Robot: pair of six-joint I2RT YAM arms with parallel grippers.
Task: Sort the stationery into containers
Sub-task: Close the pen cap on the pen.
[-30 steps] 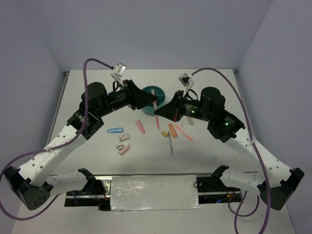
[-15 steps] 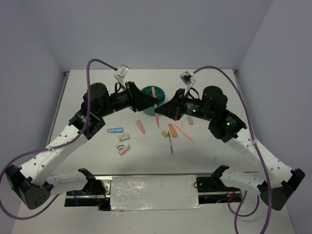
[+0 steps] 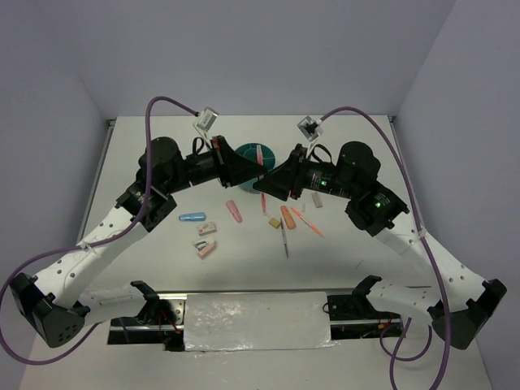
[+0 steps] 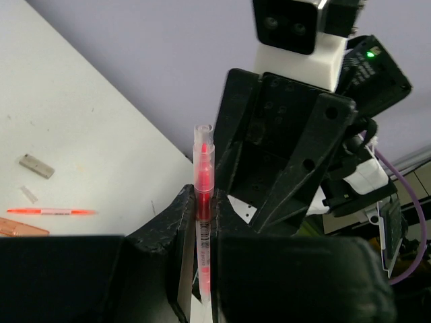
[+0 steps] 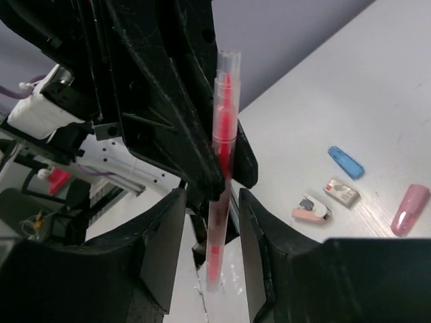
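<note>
Low in the top view, small blocks [image 3: 206, 250], a blue piece [image 3: 192, 218], a pink piece [image 3: 234, 211], an orange piece [image 3: 287, 217] and a thin pen [image 3: 283, 237] lie apart on the white table [image 3: 162, 276]. Above them, in the middle of the picture, the two grippers meet. The left gripper [image 4: 199, 225] is squeezed tight on a pink pen [image 4: 202, 168], and the pen is held at a slant. The right gripper [image 5: 210, 202] has its fingers [image 5: 161, 249] apart, one on each side of that same pen, with a little gap on both sides. Just behind them, in the upper middle, sits the round teal tub [image 3: 269, 152].
</note>
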